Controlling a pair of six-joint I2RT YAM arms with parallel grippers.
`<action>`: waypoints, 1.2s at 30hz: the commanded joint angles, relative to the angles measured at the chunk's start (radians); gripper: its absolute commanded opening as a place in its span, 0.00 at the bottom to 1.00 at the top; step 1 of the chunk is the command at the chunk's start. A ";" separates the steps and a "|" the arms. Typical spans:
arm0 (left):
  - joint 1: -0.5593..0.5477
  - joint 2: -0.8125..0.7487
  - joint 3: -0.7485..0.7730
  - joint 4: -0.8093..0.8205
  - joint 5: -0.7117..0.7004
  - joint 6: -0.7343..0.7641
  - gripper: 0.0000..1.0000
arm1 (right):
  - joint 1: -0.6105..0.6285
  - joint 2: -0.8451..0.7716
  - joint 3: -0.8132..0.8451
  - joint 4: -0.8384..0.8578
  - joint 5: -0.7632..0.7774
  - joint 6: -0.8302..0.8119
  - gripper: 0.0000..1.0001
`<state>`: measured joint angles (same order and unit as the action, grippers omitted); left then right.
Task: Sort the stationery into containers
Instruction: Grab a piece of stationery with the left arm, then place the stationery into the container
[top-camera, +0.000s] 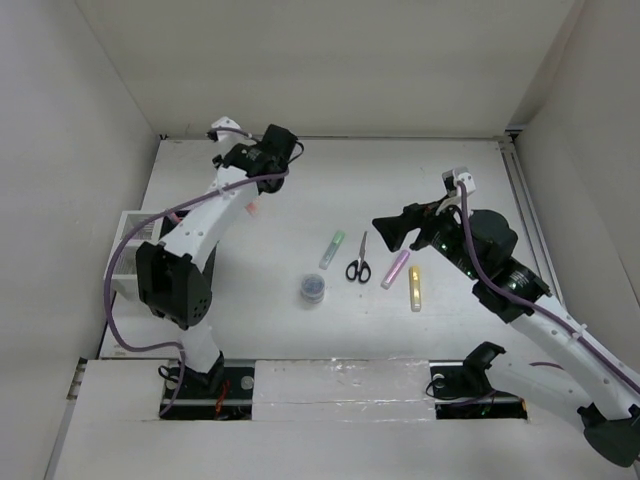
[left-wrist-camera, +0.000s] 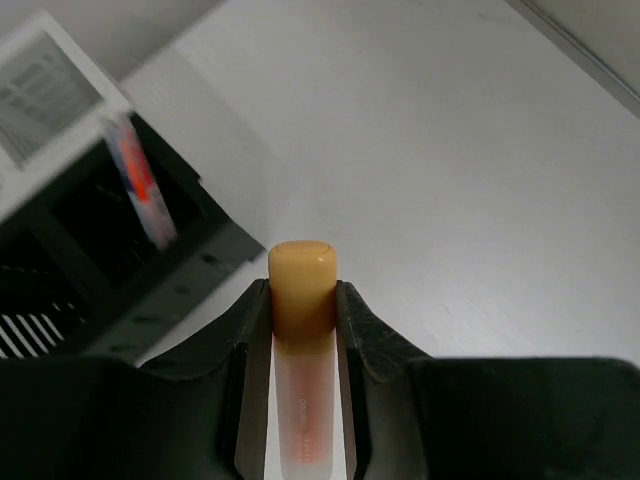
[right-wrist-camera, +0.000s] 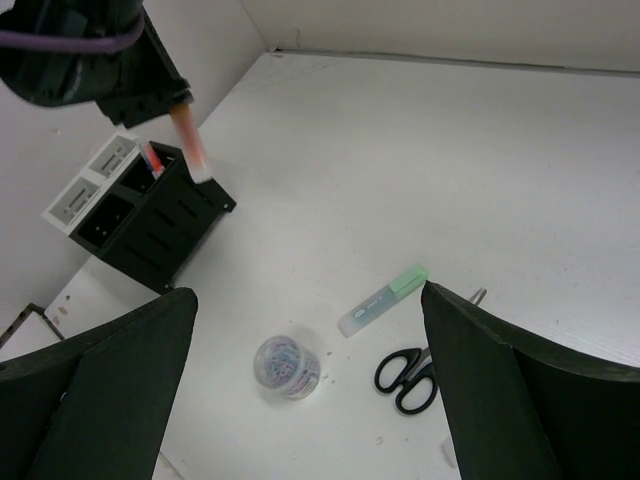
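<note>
Orange highlighter (left-wrist-camera: 302, 275) pinched by the raised, downward-tilted left pincer (left-wrist-camera: 302, 305), seemingly beside the black holder (left-wrist-camera: 150, 285); right pincer (right-wrist-camera: 308, 300) spread wide.

top: overhead, whole table (top-camera: 400, 180) | L wrist: close | R wrist: wider; both see black holder (right-wrist-camera: 160, 215)

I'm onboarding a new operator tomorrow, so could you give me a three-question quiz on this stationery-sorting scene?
1. True or false: the right gripper is open and empty.
2. What is the left gripper holding?
3. Fill in: between the green highlighter and the pink highlighter lie the ___.
Key: 1 true; 2 an orange highlighter; 3 scissors.
</note>
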<state>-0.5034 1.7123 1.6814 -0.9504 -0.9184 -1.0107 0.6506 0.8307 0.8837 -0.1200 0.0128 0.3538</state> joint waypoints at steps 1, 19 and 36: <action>0.153 0.070 0.109 -0.180 -0.197 0.089 0.00 | -0.009 -0.015 0.012 0.049 -0.020 -0.021 1.00; 0.557 0.072 0.301 0.165 -0.327 0.521 0.00 | -0.009 0.036 0.012 0.068 -0.082 -0.021 1.00; 0.680 0.090 0.101 0.337 -0.280 0.512 0.00 | -0.009 0.111 -0.015 0.077 -0.126 0.007 0.99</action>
<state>0.1558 1.8191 1.7985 -0.6506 -1.1812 -0.4789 0.6476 0.9466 0.8722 -0.0971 -0.0887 0.3527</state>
